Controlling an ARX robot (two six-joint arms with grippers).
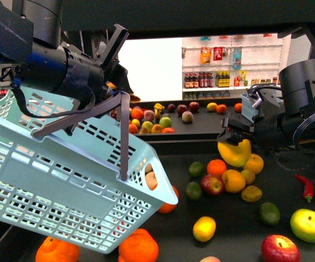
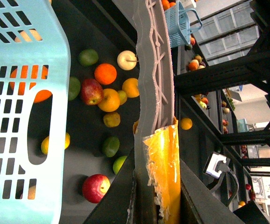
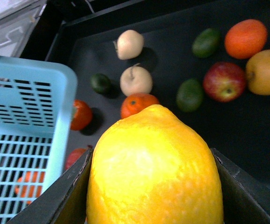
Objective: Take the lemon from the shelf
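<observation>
The lemon [image 3: 156,168] is clamped tight btwn the fingers of the R gripper [image 1: 235,141], up over the shelf [image 1: 239,229], right of middle. At left, the blue basket [image 1: 48,180] is held by its handle [image 1: 123,136], pinched in the L gripper [image 1: 111,82]. Open room is seen btwn basket edge & lemon.

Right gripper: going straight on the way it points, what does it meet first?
Probably the orange on the shelf deck, just beyond the lemon held by the right gripper. Depth is unclear; it might pass above it.
</observation>
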